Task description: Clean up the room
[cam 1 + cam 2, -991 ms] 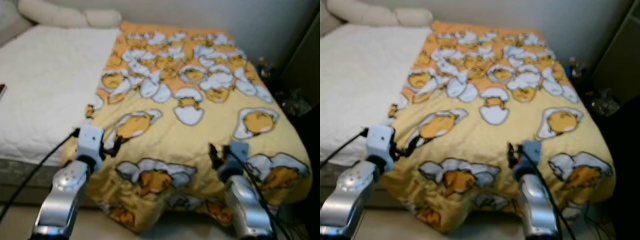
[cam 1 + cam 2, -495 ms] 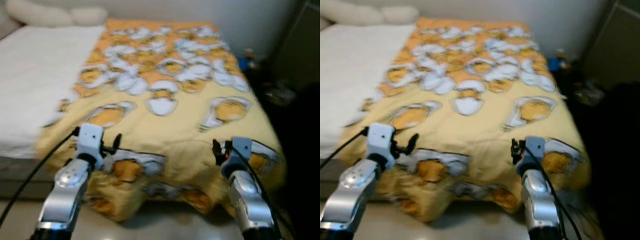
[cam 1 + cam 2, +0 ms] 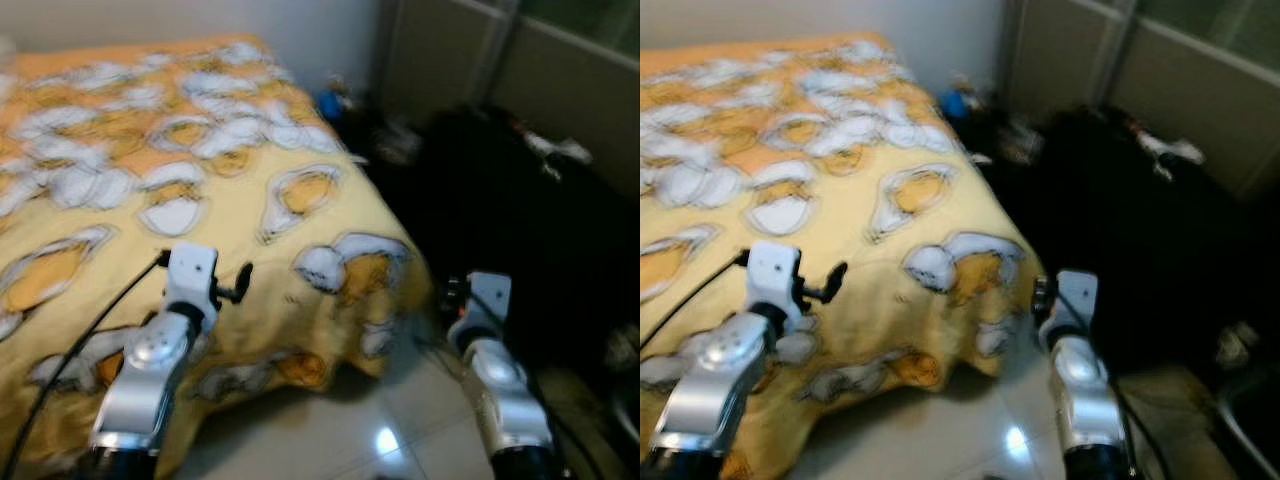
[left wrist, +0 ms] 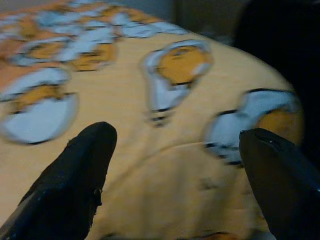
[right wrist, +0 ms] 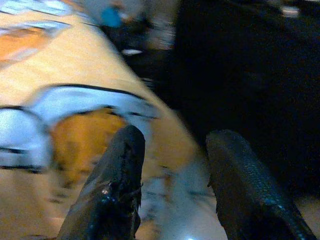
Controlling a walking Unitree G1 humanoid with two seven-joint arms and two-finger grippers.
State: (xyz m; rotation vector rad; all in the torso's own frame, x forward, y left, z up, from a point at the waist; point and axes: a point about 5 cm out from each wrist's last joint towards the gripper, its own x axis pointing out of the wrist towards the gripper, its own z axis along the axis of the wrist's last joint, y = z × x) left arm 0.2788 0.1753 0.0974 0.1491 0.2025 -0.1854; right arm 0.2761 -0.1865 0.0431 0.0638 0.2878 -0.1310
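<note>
The left claw (image 4: 170,165) is hanging released, fingers spread wide over the yellow egg-print blanket (image 3: 200,200) at the bed's foot corner, gripping nothing. The right claw (image 5: 172,185) is also hanging released, fingers apart and empty, off the bed's corner above the glossy tiled floor (image 3: 330,430). Beyond it, a dark, blurred heap (image 3: 1120,230) is sitting beside the bed.
</note>
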